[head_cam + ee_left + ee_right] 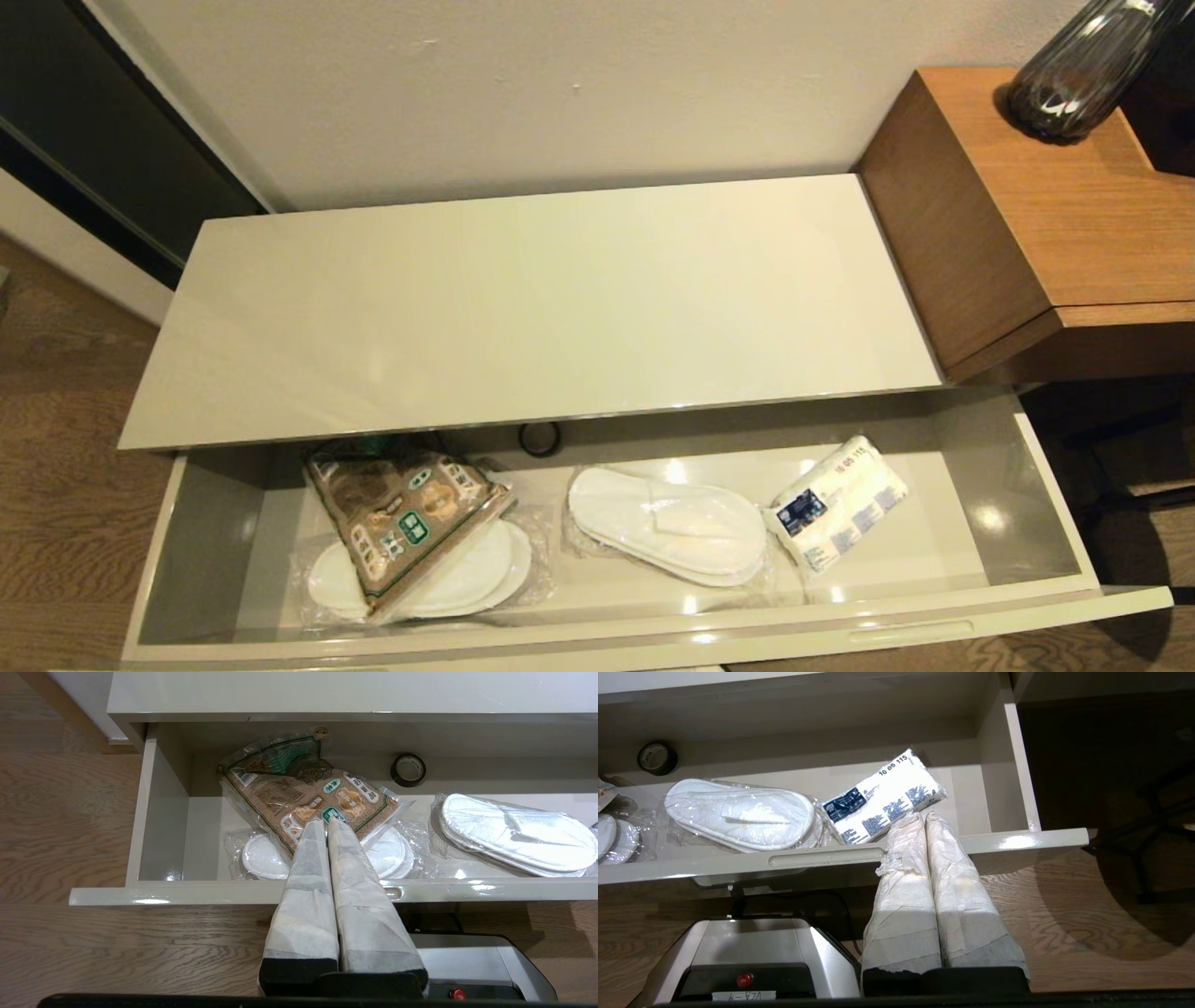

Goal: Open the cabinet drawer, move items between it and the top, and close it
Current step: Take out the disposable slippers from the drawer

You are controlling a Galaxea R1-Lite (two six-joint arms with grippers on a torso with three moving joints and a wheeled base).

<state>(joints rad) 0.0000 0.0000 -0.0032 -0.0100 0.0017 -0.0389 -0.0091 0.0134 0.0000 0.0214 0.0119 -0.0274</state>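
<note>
The beige drawer [1055, 560] stands pulled out below the bare cabinet top [541, 308]. Inside, from the left: a brown-and-green snack bag [406, 518] lying over one wrapped pair of white slippers [467, 579], a black tape roll [541, 439] at the back, a second wrapped pair of slippers [667, 523], and a white tissue pack [836, 504] with a blue label. Neither gripper shows in the head view. My left gripper [327, 823] is shut and empty, out in front of the drawer facing the snack bag [303, 793]. My right gripper [923, 817] is shut and empty, facing the tissue pack [882, 795].
A taller brown wooden side table [1027, 215] with a dark glass vase [1083, 70] stands to the right. The drawer front with its handle slot [826, 860] juts out over the wooden floor [65, 504]. A wall runs behind the cabinet.
</note>
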